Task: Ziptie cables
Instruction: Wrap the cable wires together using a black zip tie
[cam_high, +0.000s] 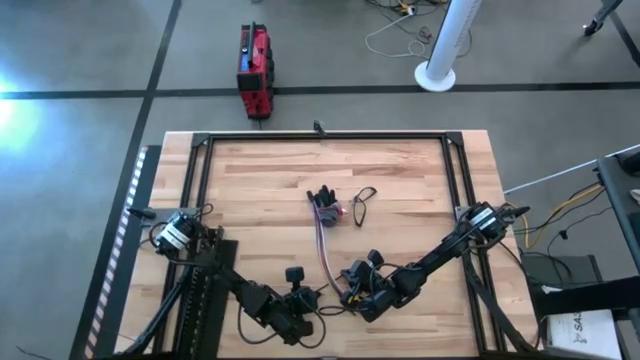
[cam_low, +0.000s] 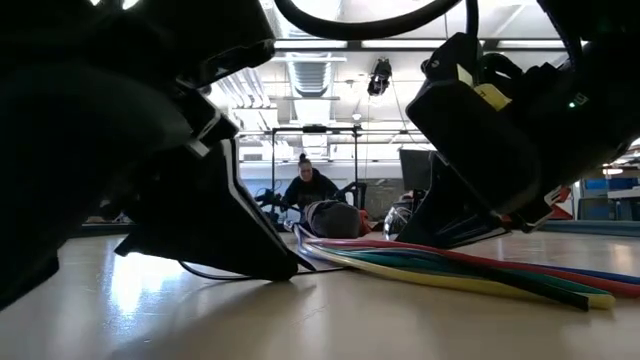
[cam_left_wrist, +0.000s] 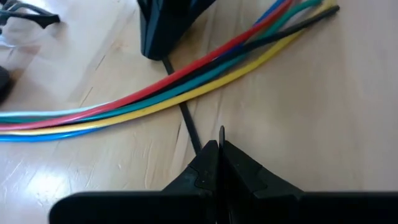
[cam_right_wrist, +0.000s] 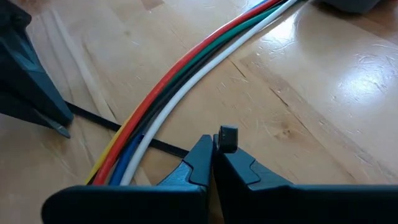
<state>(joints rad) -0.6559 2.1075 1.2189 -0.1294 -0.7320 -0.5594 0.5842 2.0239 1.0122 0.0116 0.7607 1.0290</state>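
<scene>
High view: both arms reach to the near edge of the wooden table (cam_high: 400, 170). At left, the left gripper (cam_high: 305, 322) sits low on the boards; the left wrist view shows its fingers (cam_left_wrist: 208, 163) pressed together on one end of the ziptie (cam_left_wrist: 186, 119), a thin black strap lying flat on the wood. At centre, the cables (cam_high: 328, 252) run from a bunched end near the table's middle toward the grippers; in both wrist views the red, green, yellow, blue and white strands cross over the ziptie, which passes beneath them. Just beside the bunched end lies a pair of clear safety glasses with a dark frame. At right, the right gripper (cam_high: 352, 292) rests just beside the cables, clenched on the ziptie's other end with its square head (cam_right_wrist: 227, 138) showing above the fingertips. Low view: a person (cam_low: 308, 186) is seated beyond the table.
</scene>
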